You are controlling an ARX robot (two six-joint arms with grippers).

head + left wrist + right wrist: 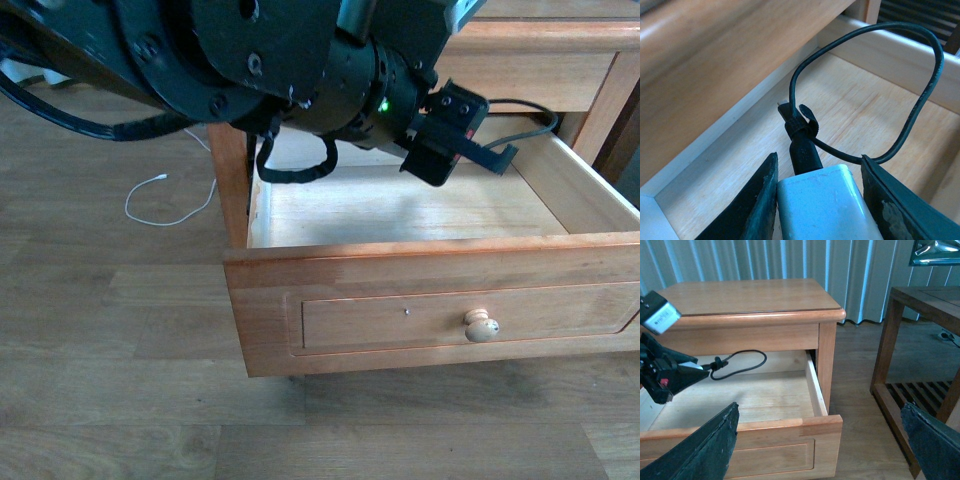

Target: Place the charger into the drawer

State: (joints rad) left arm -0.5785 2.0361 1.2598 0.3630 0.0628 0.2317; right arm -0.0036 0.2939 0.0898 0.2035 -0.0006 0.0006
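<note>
The drawer [430,250] stands pulled out, with a round knob [481,325] on its panel front and pale bare wood inside. My left gripper [492,157] reaches over the drawer's back right part. In the left wrist view it [818,156] is shut on the white charger [822,205], held above the drawer floor [740,165]. The black looped cable [920,105] hangs ahead of the fingers, towards the back wall. The right wrist view shows the drawer [812,385], the left gripper [690,372] and the cable [747,360]. My right gripper [820,412] is open and empty in front of the drawer.
A thin white cable [165,200] lies on the wooden floor left of the cabinet. The cabinet top [750,295] overhangs the drawer's back. A dark wooden table [920,340] stands right of the cabinet, with curtains behind.
</note>
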